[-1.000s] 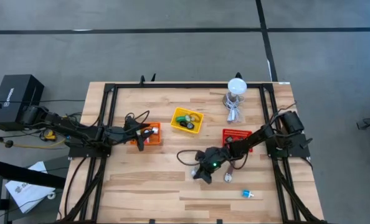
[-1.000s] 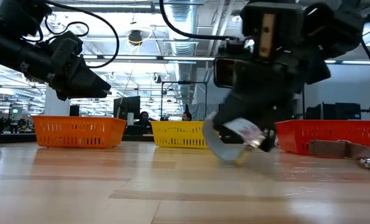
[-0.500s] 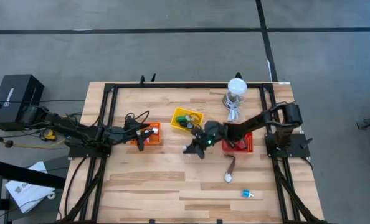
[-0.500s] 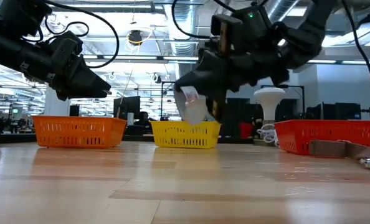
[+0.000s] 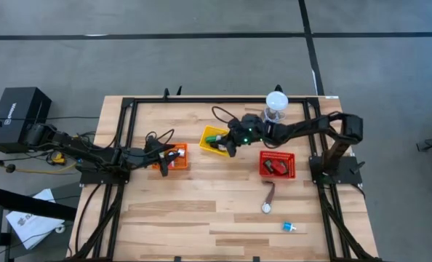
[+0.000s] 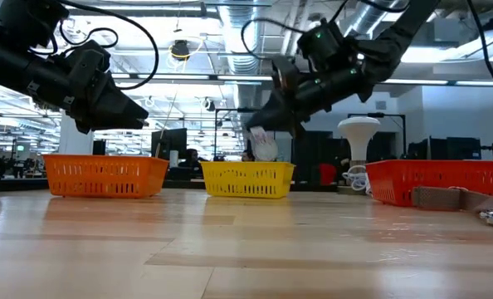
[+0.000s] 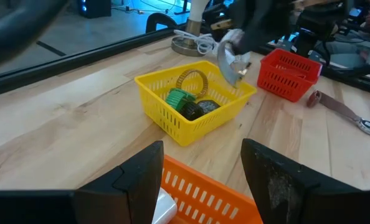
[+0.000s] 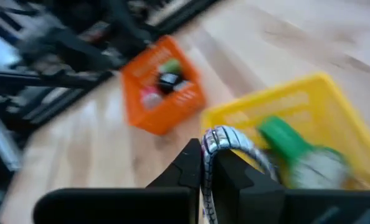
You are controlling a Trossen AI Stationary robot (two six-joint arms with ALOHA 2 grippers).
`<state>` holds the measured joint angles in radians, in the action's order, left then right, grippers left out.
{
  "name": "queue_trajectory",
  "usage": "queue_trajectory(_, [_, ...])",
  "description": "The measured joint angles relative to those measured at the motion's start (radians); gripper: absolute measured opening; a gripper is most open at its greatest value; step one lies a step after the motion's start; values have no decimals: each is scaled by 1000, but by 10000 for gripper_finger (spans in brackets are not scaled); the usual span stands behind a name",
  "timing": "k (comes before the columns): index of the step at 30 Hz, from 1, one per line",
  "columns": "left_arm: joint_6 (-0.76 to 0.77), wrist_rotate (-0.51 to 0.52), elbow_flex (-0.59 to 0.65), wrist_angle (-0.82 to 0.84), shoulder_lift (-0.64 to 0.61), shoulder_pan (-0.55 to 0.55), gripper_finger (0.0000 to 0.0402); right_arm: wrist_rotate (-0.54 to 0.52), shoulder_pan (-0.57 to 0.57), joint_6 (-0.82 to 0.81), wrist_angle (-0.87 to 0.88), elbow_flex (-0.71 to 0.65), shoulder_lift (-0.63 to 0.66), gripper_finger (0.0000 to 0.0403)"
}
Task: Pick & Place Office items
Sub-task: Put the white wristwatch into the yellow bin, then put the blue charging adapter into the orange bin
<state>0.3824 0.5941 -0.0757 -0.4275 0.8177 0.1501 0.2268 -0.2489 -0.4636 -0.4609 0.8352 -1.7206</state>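
Note:
My right gripper (image 5: 229, 145) hangs above the yellow bin (image 5: 210, 133) and is shut on a clear tape ring (image 6: 264, 148), which also shows in the left wrist view as the tape ring (image 7: 232, 61). The yellow bin (image 7: 172, 118) holds a green item, a dark item and a brown ring. My left gripper (image 7: 200, 180) is open and hovers over the orange bin (image 5: 174, 164). A brown strip (image 5: 269, 195), a silver bit (image 5: 265, 208) and a blue bit (image 5: 289, 227) lie flat on the table near its near edge. My right gripper pinches the clear tape ring by its band (image 8: 223, 144) between the two fingers, one finger (image 8: 190, 167) inside the ring's hole and one outside. It comes slanting down from the table's right. The ring is lifted clear and hangs below the fingers over the yellow bin.
The red bin (image 5: 277, 154) stands right of the yellow one with items in it. A white round-topped stand (image 5: 276, 102) with a coiled cable stands at the far edge. A black frame (image 5: 129, 102) borders the table. Bare wood lies along the near side.
My right gripper has risen from the table's near middle, where the tape ring touched the wood, and carried the ring toward the far edge to above the yellow bin. The ring is now lifted clear. The gripper has stayed shut on it.

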Motion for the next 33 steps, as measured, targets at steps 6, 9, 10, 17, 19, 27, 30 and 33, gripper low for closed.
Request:
queue_trajectory(6, [-2,0,0,0,0,0,209,-18,-23,18,55,0,0,16])
queue_trajectory(9, [-2,0,0,0,0,0,209,-17,-22,30,83,0,-1,35])
queue_trajectory(10, [-2,0,0,0,0,0,209,-17,-22,30,88,0,-1,42])
queue_trajectory(17, [0,0,0,0,0,0,209,-19,-30,16,143,0,-1,77])
queue_trajectory(19, [0,0,0,0,0,0,209,-19,-29,-14,155,0,-1,88])
queue_trajectory(27, [0,0,0,0,0,0,209,-19,-29,-34,259,0,-1,133])
queue_trajectory(30, [0,0,0,0,0,0,209,-18,-29,-34,296,0,-1,141])
queue_trajectory(33, [0,0,0,-1,0,0,209,2,-35,-34,300,0,-1,145])
